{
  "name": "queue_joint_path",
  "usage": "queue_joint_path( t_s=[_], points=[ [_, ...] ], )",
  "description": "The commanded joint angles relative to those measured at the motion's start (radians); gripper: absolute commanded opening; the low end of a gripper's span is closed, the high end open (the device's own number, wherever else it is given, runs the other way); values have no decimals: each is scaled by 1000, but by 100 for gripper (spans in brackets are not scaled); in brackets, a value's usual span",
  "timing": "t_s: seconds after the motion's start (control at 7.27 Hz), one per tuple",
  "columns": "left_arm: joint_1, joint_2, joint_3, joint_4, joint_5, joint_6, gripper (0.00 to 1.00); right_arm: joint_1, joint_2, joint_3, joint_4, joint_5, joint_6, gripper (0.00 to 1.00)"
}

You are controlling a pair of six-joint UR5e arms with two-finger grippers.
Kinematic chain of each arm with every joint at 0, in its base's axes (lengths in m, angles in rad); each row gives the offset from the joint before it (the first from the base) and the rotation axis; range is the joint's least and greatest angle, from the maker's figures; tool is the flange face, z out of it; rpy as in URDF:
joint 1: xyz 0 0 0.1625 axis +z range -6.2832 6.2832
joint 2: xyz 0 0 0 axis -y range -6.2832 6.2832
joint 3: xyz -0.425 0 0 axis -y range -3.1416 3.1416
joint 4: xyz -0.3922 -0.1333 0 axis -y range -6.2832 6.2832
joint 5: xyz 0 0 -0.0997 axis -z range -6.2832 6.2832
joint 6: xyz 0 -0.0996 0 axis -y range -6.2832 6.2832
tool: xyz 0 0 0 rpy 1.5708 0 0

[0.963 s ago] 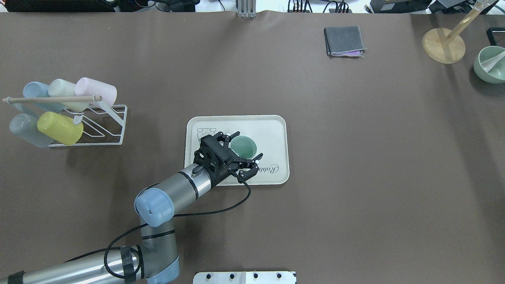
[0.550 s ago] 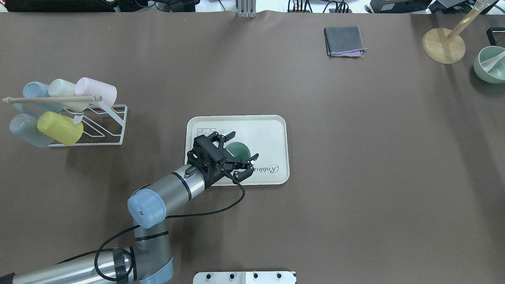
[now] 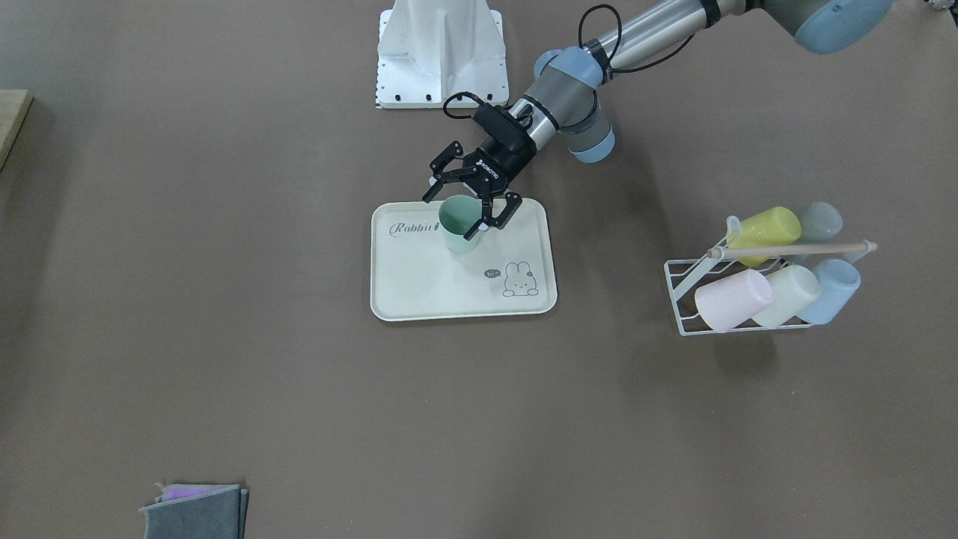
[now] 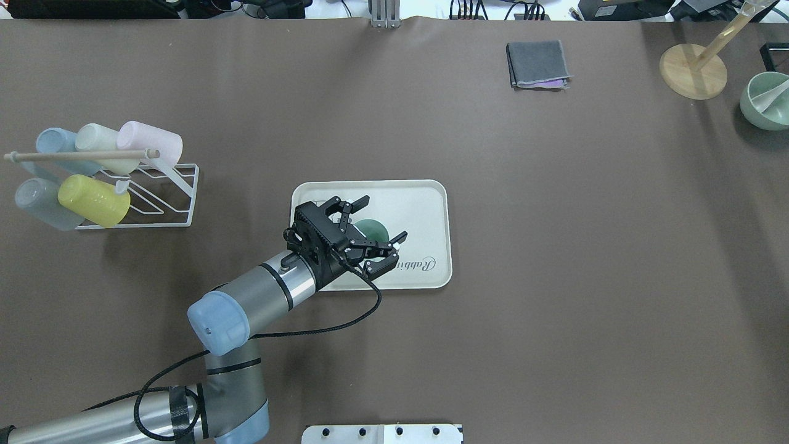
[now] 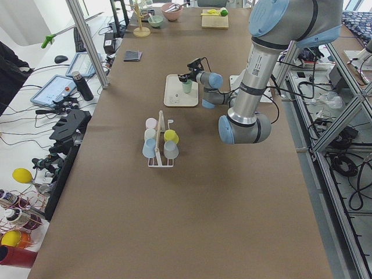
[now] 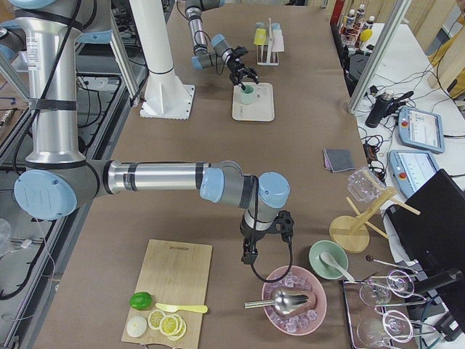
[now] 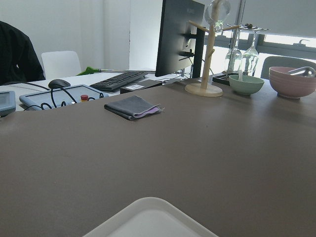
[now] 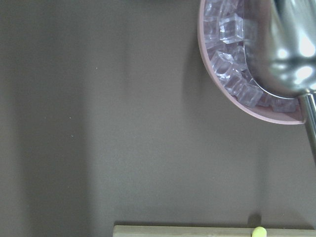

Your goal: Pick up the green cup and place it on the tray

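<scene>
The green cup point(image 3: 458, 226) stands upright on the cream tray point(image 3: 449, 296), near its "Rabbit" lettering. In the overhead view the cup point(image 4: 373, 230) sits on the tray point(image 4: 425, 203) partly under my left gripper point(image 4: 384, 217). The left gripper point(image 3: 465, 212) is open, its fingers above the cup's rim without holding it. The left wrist view shows a tray corner point(image 7: 148, 217). My right gripper point(image 6: 251, 254) shows only in the exterior right view, far from the tray, and it is open.
A white wire rack point(image 4: 166, 197) with several pastel cups stands at the table's left. A folded grey cloth point(image 4: 537, 63), a wooden stand point(image 4: 693, 71) and a green bowl point(image 4: 767, 98) are at the far right. A pink ice bowl point(image 6: 294, 298) and cutting board point(image 6: 171, 283) lie by the right arm.
My left arm has risen a little, gripper still open. The green cup has stayed in place on the tray.
</scene>
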Motion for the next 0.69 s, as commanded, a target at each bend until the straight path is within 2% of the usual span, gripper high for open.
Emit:
queue_joint_path(
  t_s=[0.0,0.14,0.55],
  points=[
    [-44,-18,-31,14,-1,1,98,0,0,0,0,0,-1,100],
    [-70,-40,-34,61,-8,3,98,0,0,0,0,0,-1,100],
    [-252,-158,-42,293,-256,-2,98,0,0,0,0,0,-1,100]
  ],
)
